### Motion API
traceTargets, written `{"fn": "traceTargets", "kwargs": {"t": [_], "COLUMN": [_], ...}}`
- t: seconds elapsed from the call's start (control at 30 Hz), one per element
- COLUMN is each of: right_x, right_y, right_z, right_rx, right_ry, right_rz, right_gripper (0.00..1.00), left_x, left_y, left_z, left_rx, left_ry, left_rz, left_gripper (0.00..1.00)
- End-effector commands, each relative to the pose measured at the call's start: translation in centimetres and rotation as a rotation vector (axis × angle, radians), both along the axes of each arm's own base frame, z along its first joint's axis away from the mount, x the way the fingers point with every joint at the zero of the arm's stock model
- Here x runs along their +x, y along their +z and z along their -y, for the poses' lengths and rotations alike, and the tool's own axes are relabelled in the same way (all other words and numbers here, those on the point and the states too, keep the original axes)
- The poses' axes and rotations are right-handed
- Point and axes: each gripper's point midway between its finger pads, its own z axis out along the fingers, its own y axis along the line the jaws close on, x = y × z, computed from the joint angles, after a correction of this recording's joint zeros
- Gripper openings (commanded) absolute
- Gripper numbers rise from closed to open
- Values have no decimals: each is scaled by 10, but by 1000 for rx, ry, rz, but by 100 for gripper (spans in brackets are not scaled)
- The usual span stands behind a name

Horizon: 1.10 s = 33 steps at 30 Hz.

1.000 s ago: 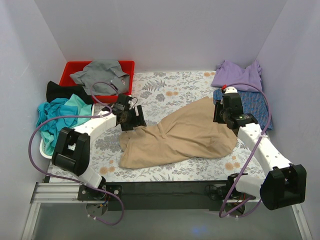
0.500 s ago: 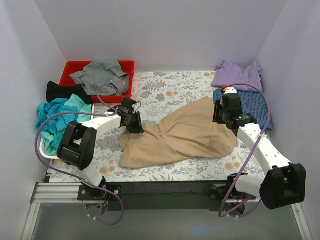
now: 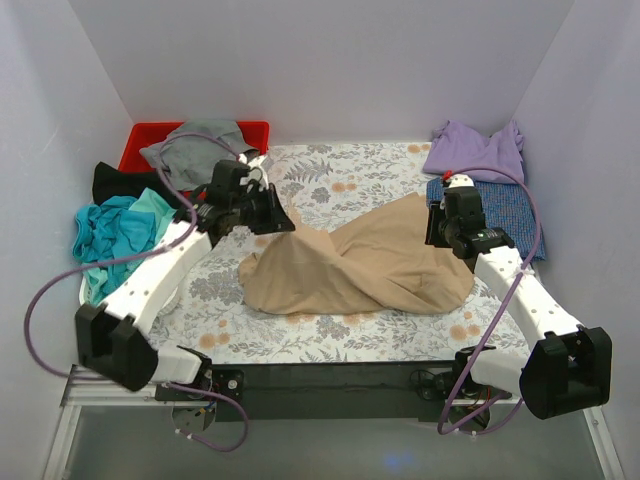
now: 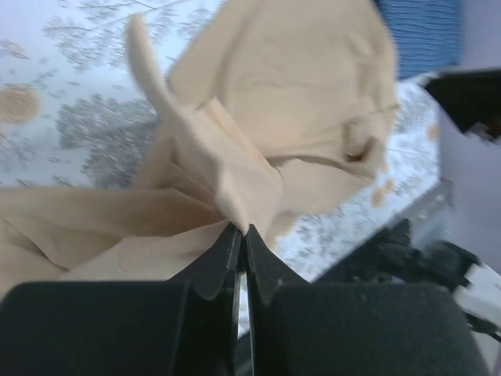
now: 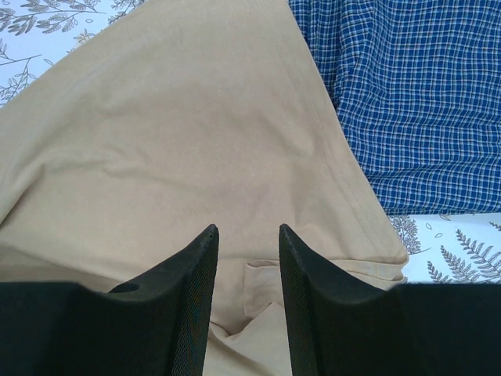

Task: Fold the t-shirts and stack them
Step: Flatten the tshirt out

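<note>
A tan t-shirt (image 3: 370, 265) lies crumpled across the middle of the floral table. My left gripper (image 3: 281, 222) is shut on a pinched fold of its left edge and holds that fold raised above the table. In the left wrist view the cloth (image 4: 297, 78) rises from the closed tips of the gripper (image 4: 241, 229). My right gripper (image 3: 440, 236) stands open just over the shirt's right side. The right wrist view shows the gripper (image 5: 248, 231) with only flat tan cloth (image 5: 196, 117) under it and nothing between its fingers. A blue-checked shirt (image 5: 407, 94) lies beside it.
A lavender shirt (image 3: 475, 150) lies on the blue-checked one (image 3: 505, 205) at the back right. At the back left a red bin (image 3: 140, 135) holds a grey shirt (image 3: 195, 140). Black (image 3: 120, 182) and teal (image 3: 110, 225) shirts are heaped on a white basket (image 3: 88, 292) at the left.
My left gripper has shut on the tan shirt's left edge and lifted it up and toward the back. The shirt's left side has bunched inward. The right arm has not moved.
</note>
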Motion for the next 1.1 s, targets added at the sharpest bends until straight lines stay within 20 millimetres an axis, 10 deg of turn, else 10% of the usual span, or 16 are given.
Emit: {"fn": "traceTargets", "kwargs": {"t": [0.0, 0.27, 0.37, 0.4, 0.53, 0.7, 0.87, 1.07], "right_x": [2, -19, -26, -26, -16, 14, 31, 36], "right_y": [10, 2, -3, -4, 2, -1, 0, -10], "right_z": [-6, -12, -9, -9, -6, -2, -12, -15], "right_rx": [24, 46, 37, 36, 9, -42, -15, -10], "right_ry": [28, 93, 94, 97, 86, 39, 48, 56], "right_rz": [44, 21, 10, 9, 24, 3, -10, -31], "right_gripper": [43, 43, 43, 43, 43, 44, 44, 44], "left_x": [-91, -280, -289, -286, -221, -128, -127, -110], "left_y": [28, -3, -7, -5, 17, -64, -133, -150], "left_z": [-2, -22, -37, -38, -49, -47, -30, -25], "left_rx": [-122, -321, -286, -278, -117, 197, 235, 244], "left_ry": [-120, -259, -146, -122, 56, 209, 171, 193], "left_rz": [-99, -505, -543, -528, -297, -258, -411, -380], "left_gripper": [0, 0, 40, 91, 92, 92, 92, 93]}}
